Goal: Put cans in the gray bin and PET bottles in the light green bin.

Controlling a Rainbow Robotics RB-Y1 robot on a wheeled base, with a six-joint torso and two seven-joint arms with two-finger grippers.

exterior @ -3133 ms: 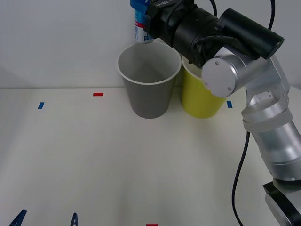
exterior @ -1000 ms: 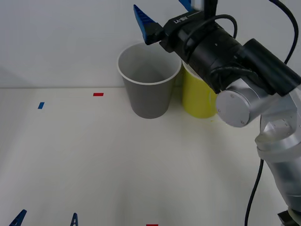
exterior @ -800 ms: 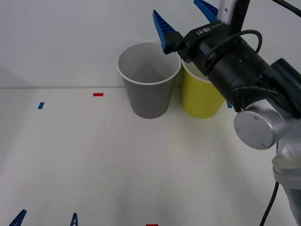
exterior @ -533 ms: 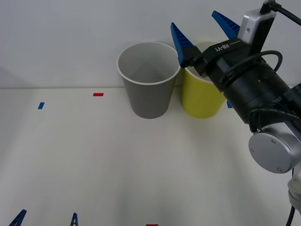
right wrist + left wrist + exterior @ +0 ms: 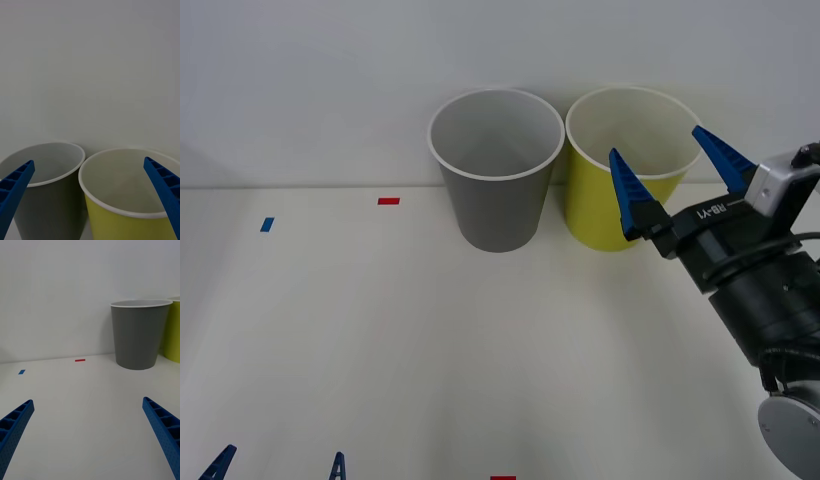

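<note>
The gray bin [image 5: 498,215] stands at the back of the white table, with the light green bin [image 5: 595,215] touching its right side. My right gripper [image 5: 661,148] hangs open and empty in front of the light green bin, a little nearer to me than its rim. The right wrist view looks over both rims, gray bin [image 5: 41,195] and light green bin [image 5: 123,221], between the spread right gripper [image 5: 88,161]. My left gripper [image 5: 278,465] rests open at the table's near left edge; in its wrist view the left gripper [image 5: 87,401] faces the gray bin [image 5: 138,337]. The cans and PET bottles are out of view.
A white wall rises right behind the bins. Small tape marks lie on the table: a red one [image 5: 388,200] and a blue one [image 5: 267,224] at the left, another red one [image 5: 502,478] at the near edge. Open table stretches in front of the bins.
Three seconds ago my right gripper held the can over the gray bin. Since then it has opened, the can is gone from it, and it has drawn back rightward and down.
</note>
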